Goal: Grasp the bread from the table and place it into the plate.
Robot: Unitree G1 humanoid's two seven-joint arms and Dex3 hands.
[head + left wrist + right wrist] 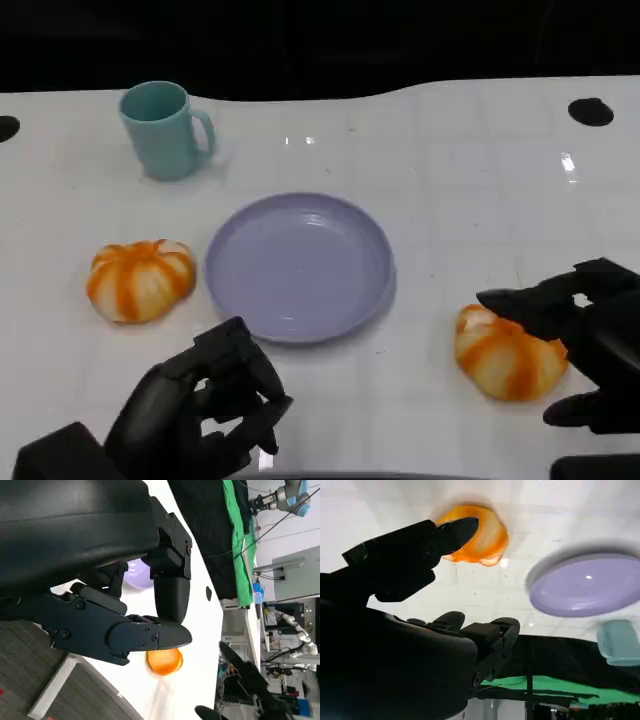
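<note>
White tiled surface (470,200), black backdrop behind, green cloth (239,540) in bg. Right hand (580,340) fingers spread at bread (507,357), no grip; left hand (205,405) curled in, held nothing

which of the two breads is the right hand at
The bread right of the plate; the right hand reaches over it. The other bread lies left of the plate.

The white table (470,200) bore a lavender plate (300,266) at its centre, a teal mug (163,130) behind it, and what looked like two orange-striped bread rolls, one at the left (140,280) and one at the right (508,358).
</note>
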